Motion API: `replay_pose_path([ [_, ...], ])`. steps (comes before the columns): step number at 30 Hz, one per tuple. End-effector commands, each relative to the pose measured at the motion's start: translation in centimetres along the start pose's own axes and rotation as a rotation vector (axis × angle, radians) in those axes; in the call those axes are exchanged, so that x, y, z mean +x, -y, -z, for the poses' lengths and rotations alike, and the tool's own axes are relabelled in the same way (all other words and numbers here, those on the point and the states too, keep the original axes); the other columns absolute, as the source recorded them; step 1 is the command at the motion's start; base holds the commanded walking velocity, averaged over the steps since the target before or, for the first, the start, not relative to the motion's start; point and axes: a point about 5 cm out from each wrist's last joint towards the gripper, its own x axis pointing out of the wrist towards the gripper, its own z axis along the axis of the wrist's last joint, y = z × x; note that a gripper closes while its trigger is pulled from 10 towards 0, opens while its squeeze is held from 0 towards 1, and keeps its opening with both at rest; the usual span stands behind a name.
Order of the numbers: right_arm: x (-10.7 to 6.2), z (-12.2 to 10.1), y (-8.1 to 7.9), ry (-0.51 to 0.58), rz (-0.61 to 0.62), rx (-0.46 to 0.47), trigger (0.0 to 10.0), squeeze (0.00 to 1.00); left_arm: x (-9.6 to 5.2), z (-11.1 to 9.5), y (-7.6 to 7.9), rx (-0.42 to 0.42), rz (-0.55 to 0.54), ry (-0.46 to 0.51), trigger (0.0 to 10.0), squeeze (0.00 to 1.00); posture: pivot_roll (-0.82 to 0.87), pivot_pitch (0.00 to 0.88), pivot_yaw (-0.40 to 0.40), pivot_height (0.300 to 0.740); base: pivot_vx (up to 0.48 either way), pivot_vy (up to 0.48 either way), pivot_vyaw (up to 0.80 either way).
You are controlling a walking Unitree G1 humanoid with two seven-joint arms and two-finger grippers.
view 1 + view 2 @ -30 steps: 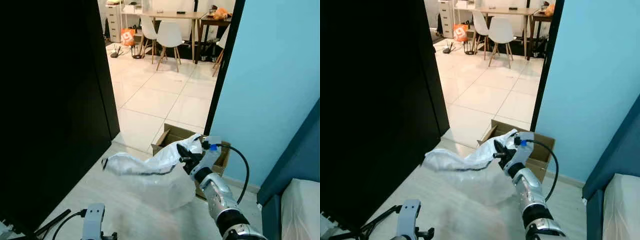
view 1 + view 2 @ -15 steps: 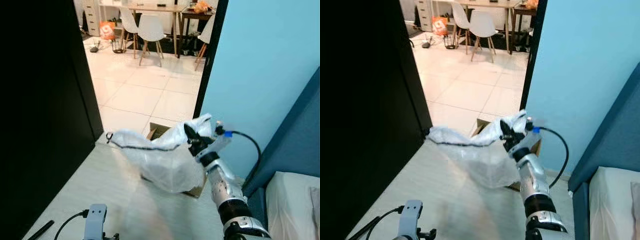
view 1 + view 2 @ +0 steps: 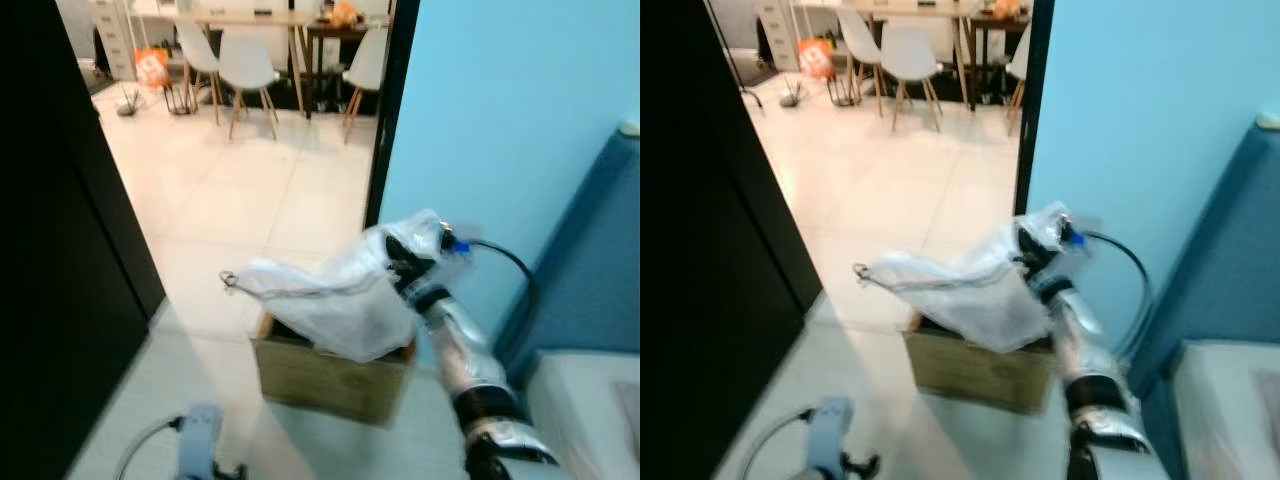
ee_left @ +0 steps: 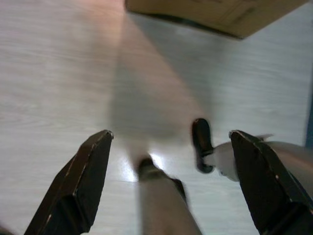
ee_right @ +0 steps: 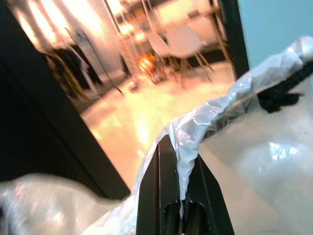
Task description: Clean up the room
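Right gripper (image 3: 400, 262) is raised in front of the torso, fingers (image 5: 161, 196) pinched together on the rim of a translucent white plastic bag (image 3: 335, 305); the wrist view shows the film squeezed between the two black fingers. Bag hangs off that pinch and stretches out toward the robot's left, sagging in the middle, with a dark drawstring loop (image 3: 229, 279) at its far end. Bag's belly sits over the open top of a cardboard box (image 3: 330, 375); cannot tell whether it touches the box rim or just hangs above it. Box stands on the pale floor (image 3: 150, 400) right by the blue wall (image 3: 500, 130), near the dark door frame edge (image 3: 385, 110).

Left gripper (image 4: 166, 161) is low, pointing down at the floor, fingers (image 4: 83, 181) spread wide with nothing between them. Its wrist view catches the box edge at the far side of the floor and a dark robot foot.

Black wardrobe panel (image 3: 50, 250) on the robot's left. Through the doorway: tiled room (image 3: 250, 180) with white chairs (image 3: 245, 65), a wooden table (image 3: 250, 17) and an orange bag (image 3: 153, 67) on the floor. Blue upholstered headboard (image 3: 600, 260) on the right. Head views are slightly motion-blurred.
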Motion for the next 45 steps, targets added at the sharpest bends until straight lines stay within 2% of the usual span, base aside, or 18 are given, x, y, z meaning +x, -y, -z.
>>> replay_pose_path([
  [1, 0.4, 0.6, -1.1, -0.034, -0.024, 0.002, 10.0, 0.00, -0.3, 1.2, -0.7, -0.004, -0.019, -0.037, 10.0, 0.00, 0.07, 0.018, -0.022, 0.735, 0.412, 0.000, 0.00],
  [11, 0.4, 1.6, -0.7, -0.124, 0.026, -0.026, 10.0, 0.00, -0.3, 1.0, -0.6, -0.004, -0.016, -0.034, 10.0, 0.00, 0.07, 0.018, -0.022, 0.735, 0.415, 0.000, 0.00],
  [14, 0.0, 2.9, -0.3, -0.237, 0.060, -0.084, 10.0, 0.00, -0.3, 1.0, -0.6, -0.003, -0.013, -0.034, 10.0, 0.00, 0.07, 0.017, -0.021, 0.735, 0.414, 0.000, 0.00],
  [18, -0.1, 3.2, 0.0, -0.277, 0.087, -0.120, 10.0, 0.00, -0.3, 1.0, -0.6, -0.001, -0.012, -0.034, 10.0, 0.00, 0.07, 0.016, -0.019, 0.735, 0.412, 0.000, 0.00],
  [24, -0.9, 3.9, 1.9, -0.366, 0.228, -0.134, 10.0, 0.00, -0.3, 1.0, -0.6, 0.001, -0.019, -0.035, 10.0, 0.00, 0.07, 0.011, -0.023, 0.735, 0.344, 0.000, 0.00],
  [25, -1.2, 4.1, 2.6, -0.392, 0.277, -0.151, 10.0, 0.00, -0.3, 1.1, -0.6, 0.004, -0.020, -0.037, 10.0, 0.00, 0.07, 0.009, -0.024, 0.735, 0.300, 0.000, 0.00],
  [33, -1.6, 3.9, 3.8, -0.415, 0.356, -0.165, 10.0, 0.00, -0.3, 1.3, -0.7, -0.008, -0.030, -0.044, 10.0, 0.00, 0.07, 0.004, -0.027, 0.735, 0.171, 0.000, 0.00],
  [41, -1.7, 4.1, 3.8, -0.443, 0.349, -0.184, 10.0, 0.00, -0.4, 1.4, -0.7, -0.021, -0.025, -0.047, 10.0, 0.00, 0.07, 0.005, -0.029, 0.735, 0.000, 0.000, -0.08],
  [45, -2.1, 4.7, 4.0, -0.481, 0.379, -0.152, 10.0, 0.00, -0.3, 1.4, -0.6, -0.025, -0.022, -0.047, 10.0, 0.00, 0.07, 0.011, -0.026, 0.735, 0.000, 0.000, -0.65],
])
